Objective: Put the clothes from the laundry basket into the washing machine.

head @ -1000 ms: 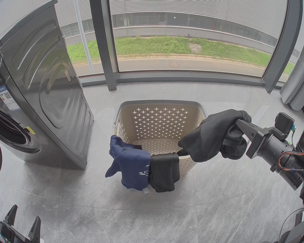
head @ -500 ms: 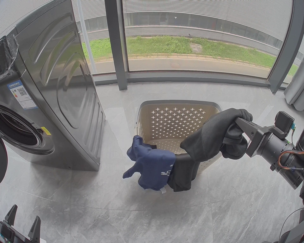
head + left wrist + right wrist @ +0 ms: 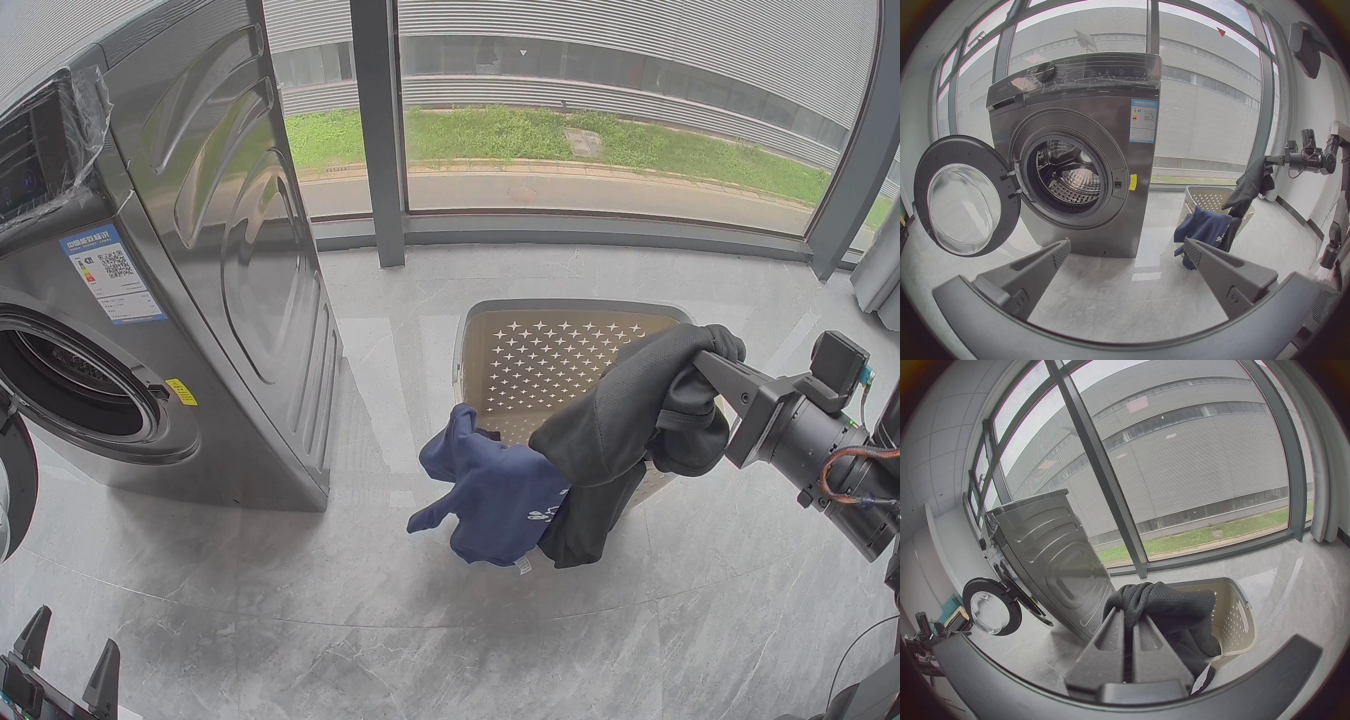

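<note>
Right claw (image 3: 1128,615) clamped on dark garment (image 3: 1162,601), above laundry basket (image 3: 1235,615), washing machine (image 3: 1045,547) beside.

There went the dark grey, wedge-fingered right gripper (image 3: 703,357), widening into a boxy palm and a fat black cylindrical wrist (image 3: 817,441). A small black camera block (image 3: 839,362) rode above it, with an orange cable (image 3: 848,455) looping alongside. The matching dark grey left gripper (image 3: 1125,246) showed ribbed fingertip pads (image 3: 1062,251) and round screw recesses (image 3: 1233,296).

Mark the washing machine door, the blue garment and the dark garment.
washing machine door (image 3: 963,208), left wrist view, on its round glass window.
blue garment (image 3: 497,497), head view, on the middle of the hanging fabric.
dark garment (image 3: 609,412), head view, on the broad lifted fold.
</note>
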Robot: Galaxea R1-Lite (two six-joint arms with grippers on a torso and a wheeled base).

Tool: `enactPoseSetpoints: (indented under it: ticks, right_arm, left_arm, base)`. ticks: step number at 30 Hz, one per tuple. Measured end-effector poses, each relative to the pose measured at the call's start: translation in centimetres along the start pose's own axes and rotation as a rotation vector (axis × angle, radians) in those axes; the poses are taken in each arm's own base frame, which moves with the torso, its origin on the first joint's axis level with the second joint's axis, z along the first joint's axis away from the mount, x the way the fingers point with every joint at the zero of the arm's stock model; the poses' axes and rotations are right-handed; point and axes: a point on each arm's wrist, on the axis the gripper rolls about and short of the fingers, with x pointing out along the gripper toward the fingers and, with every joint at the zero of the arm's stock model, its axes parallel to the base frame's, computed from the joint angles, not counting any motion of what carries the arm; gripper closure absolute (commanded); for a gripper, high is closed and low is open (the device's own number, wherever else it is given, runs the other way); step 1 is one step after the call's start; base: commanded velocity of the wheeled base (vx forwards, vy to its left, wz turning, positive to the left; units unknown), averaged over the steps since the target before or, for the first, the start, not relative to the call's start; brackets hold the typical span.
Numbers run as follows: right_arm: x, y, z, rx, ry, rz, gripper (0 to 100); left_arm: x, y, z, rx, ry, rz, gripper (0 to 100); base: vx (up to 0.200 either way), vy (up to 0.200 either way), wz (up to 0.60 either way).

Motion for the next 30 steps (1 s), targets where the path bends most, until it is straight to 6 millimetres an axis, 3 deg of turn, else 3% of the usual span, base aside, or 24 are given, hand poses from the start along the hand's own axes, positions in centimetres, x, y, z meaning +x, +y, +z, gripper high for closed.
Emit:
enactPoseSetpoints:
  ticks: [7, 12, 30]
  right_arm:
    - [0.08, 0.01, -0.17, -0.002, 0.006, 0.001, 100]
    - [0.09, 0.00, -0.32, -0.003, 0.011, 0.001, 100]
    - [0.21, 0.03, -0.44, -0.003, 0.015, 0.001, 100]
  left_arm:
    - [0.00, 0.00, 0.01, 0.000, 0.000, 0.000, 0]
    - [0.00, 0.00, 0.01, -0.001, 0.000, 0.000, 0]
    - [0.00, -0.01, 0.01, -0.001, 0.000, -0.001, 0]
  base:
    - [-0.200, 0.000, 0.00]
    - [0.000, 0.000, 0.00]
    - [0.000, 0.200, 0.00]
